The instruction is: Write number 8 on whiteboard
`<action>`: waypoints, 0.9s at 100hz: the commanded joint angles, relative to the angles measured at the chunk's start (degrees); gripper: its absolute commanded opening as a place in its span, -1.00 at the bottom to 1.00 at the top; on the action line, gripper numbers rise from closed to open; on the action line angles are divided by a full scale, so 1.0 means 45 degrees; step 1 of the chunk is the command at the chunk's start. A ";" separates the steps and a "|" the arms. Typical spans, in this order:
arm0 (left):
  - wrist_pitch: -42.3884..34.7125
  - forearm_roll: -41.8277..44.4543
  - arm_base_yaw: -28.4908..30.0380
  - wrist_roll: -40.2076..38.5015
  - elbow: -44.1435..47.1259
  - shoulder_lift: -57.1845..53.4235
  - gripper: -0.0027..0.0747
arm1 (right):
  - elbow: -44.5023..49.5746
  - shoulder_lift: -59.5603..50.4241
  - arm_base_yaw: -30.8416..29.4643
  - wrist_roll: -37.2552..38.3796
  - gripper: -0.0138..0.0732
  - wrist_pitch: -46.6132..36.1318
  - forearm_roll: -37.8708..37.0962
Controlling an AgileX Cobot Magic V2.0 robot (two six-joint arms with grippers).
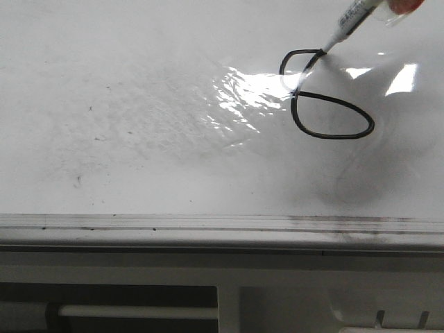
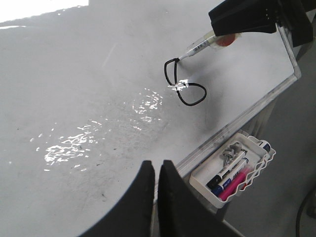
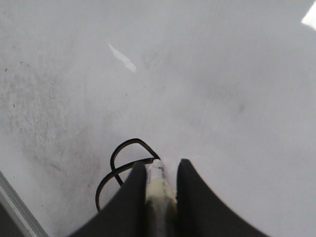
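Black number 8 [image 1: 326, 97] sits on whiteboard [image 1: 139, 104], front-view right side. Marker [image 1: 350, 21] tip touches its upper loop, slanted, clamped in right tool [image 3: 160, 190]. Left tool [image 2: 156, 185] pressed together, holding nothing, hovering above board's near edge.

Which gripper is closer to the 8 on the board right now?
The right. The right gripper holds the marker with its tip on the upper loop of the 8. The left gripper is shut, hovering over bare whiteboard well away from it.
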 commanded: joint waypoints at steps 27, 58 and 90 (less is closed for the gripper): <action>-0.1766 -0.0095 0.0024 -0.0064 -0.0332 0.0205 -0.56 | -0.1748 -0.1295 0.1831 -0.0147 -0.80 0.0933 -0.0082; -0.2959 -0.1105 -0.0814 0.0570 -0.0486 0.2892 0.17 | -0.1770 -0.0117 0.5207 -0.1972 -0.85 0.2720 0.1003; -0.5108 -0.0595 -0.4436 0.0980 -0.0495 0.5351 -0.21 | -0.1779 0.0158 0.5880 -0.3041 -0.85 0.2724 0.2556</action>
